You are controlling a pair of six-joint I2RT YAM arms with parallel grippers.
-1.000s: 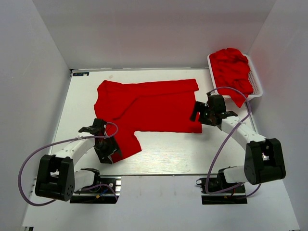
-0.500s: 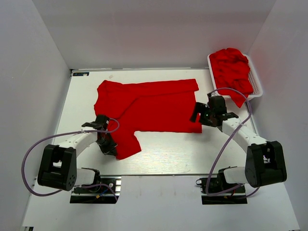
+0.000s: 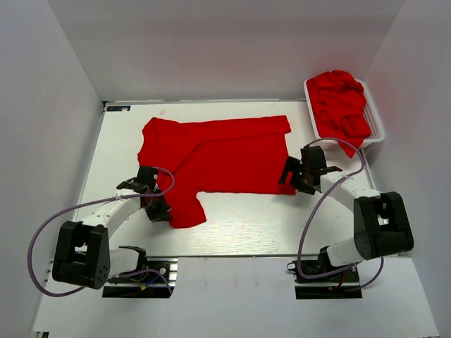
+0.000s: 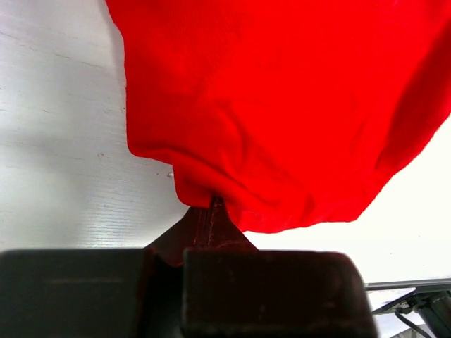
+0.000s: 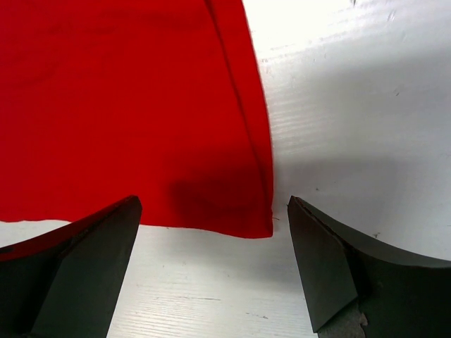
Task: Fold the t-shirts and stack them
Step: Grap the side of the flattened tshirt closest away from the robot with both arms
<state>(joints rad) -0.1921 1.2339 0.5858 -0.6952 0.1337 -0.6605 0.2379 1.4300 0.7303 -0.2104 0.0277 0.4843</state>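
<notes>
One red t-shirt (image 3: 218,155) lies spread flat on the white table (image 3: 120,148), its sleeve hanging toward the near left. My left gripper (image 3: 161,210) is shut on that sleeve's edge; in the left wrist view the closed tips (image 4: 215,205) pinch a fold of the red fabric (image 4: 282,105). My right gripper (image 3: 289,176) stands open over the shirt's near right hem corner. In the right wrist view its gripper (image 5: 213,203) straddles that corner of the shirt (image 5: 141,105) with nothing held. More red t-shirts (image 3: 340,102) are heaped in the basket.
The white slotted basket (image 3: 378,120) sits at the back right corner, one shirt spilling over its near rim. White walls close the table on three sides. Bare table (image 5: 352,105) lies right of the hem and in front of the shirt.
The left gripper has shut on the sleeve edge and shifted slightly toward the shirt. The right gripper has lowered onto the hem corner, staying open.
</notes>
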